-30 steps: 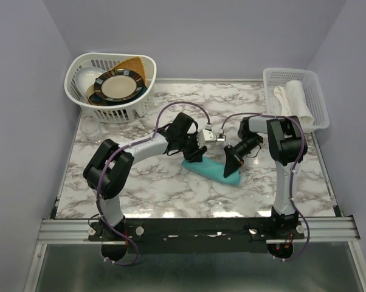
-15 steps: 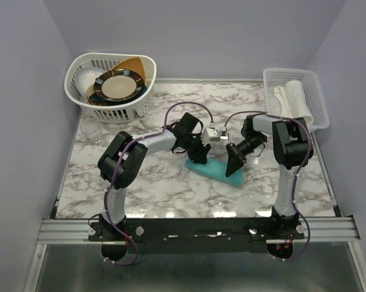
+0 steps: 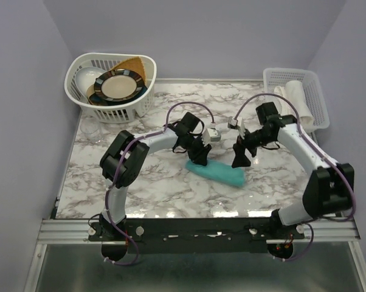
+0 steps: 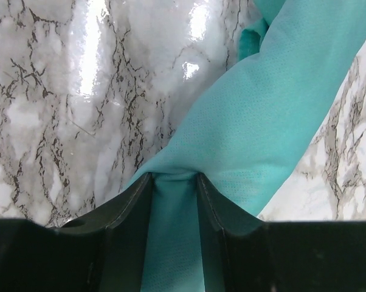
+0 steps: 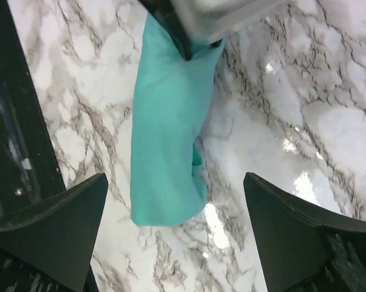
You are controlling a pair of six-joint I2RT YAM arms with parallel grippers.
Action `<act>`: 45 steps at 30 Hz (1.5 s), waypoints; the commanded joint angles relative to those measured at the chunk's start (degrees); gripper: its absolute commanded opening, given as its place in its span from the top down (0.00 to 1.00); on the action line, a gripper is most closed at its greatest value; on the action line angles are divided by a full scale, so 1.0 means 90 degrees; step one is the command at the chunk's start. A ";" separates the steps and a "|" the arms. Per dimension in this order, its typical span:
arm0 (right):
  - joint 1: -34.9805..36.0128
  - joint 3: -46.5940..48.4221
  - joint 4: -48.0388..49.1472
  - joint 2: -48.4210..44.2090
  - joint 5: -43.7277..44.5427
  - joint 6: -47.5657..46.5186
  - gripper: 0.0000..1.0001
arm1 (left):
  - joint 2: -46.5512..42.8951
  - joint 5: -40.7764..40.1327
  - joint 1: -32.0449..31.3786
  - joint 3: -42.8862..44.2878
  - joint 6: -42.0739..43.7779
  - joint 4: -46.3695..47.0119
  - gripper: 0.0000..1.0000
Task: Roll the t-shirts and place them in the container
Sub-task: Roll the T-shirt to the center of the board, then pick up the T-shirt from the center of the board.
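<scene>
Teal t-shirt [image 3: 219,173], right pincer [image 3: 239,161] now off

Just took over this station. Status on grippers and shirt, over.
Left gripper shut on end of t-shirt. Right gripper open, empty, above it. Shirt rolled, lying on table. Dish basket and towel basket at far corners, not in the way.

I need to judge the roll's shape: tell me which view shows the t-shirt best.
The right wrist view: the rolled t-shirt lies nearly full length on the table, only one end hidden under the left tool. The top external view shows it smaller, partly covered; the left wrist view shows only the pinched end and a long stretch beyond it.
</scene>
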 commanded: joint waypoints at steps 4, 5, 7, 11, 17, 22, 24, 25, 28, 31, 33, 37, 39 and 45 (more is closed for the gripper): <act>0.1257 -0.2853 0.3301 -0.3364 0.2470 -0.0379 0.00 | 0.0368 0.0059 -0.0022 0.0033 -0.0319 -0.0439 0.58; 0.1550 -0.3281 0.3507 -0.3524 0.2726 -0.0448 0.00 | 0.0388 0.0049 -0.0012 0.0024 -0.0358 -0.0430 0.58; 0.2175 -0.3481 0.3724 -0.3730 0.2933 -0.0419 0.00 | 0.0398 -0.0009 -0.0012 -0.0035 -0.0387 -0.0352 0.58; 0.2939 -0.3286 0.3724 -0.3391 0.2991 -0.0039 0.00 | 0.0525 -0.0107 -0.0012 0.0072 -0.0456 -0.0430 0.58; 0.3662 -0.3471 0.4505 -0.2920 0.3402 -0.0115 0.00 | 0.0808 0.0039 0.0086 0.0423 -0.0504 -0.0762 0.58; 0.3994 -0.3861 0.4788 -0.2774 0.3830 -0.0302 0.00 | 0.0867 0.0137 0.0135 0.0493 -0.0729 -0.0801 0.58; 0.4014 -0.4095 0.4896 -0.2764 0.3929 -0.0390 0.00 | 0.0847 0.0195 0.0135 0.0395 -0.0778 -0.0704 0.58; 0.4043 -0.4164 0.4954 -0.2744 0.3987 -0.0428 0.00 | 0.0847 0.0205 0.0135 0.0375 -0.0817 -0.0665 0.58; 0.4072 -0.4369 0.5100 -0.2627 0.4143 -0.0458 0.00 | 0.0886 0.0303 0.0144 0.0356 -0.0856 -0.0684 0.59; 0.4063 -0.4565 0.5393 -0.2490 0.4300 -0.0516 0.00 | 0.0945 0.0342 0.0145 0.0365 -0.0876 -0.0694 0.59; 0.4063 -0.4672 0.5550 -0.2403 0.4437 -0.0527 0.02 | 0.0974 0.0381 0.0154 0.0365 -0.0915 -0.0674 0.59; 0.4073 -0.4770 0.5882 -0.2197 0.4564 -0.0624 0.07 | 0.0994 0.0459 0.0174 0.0365 -0.1012 -0.0664 0.59; 0.4063 -0.4838 0.5999 -0.2100 0.4681 -0.0770 0.09 | 0.0994 0.0498 0.0174 0.0385 -0.1022 -0.0655 0.59; 0.4063 -0.4995 0.6272 -0.1368 0.5032 -0.1219 0.38 | 0.1043 0.0683 0.0193 0.0473 -0.1042 -0.0742 0.59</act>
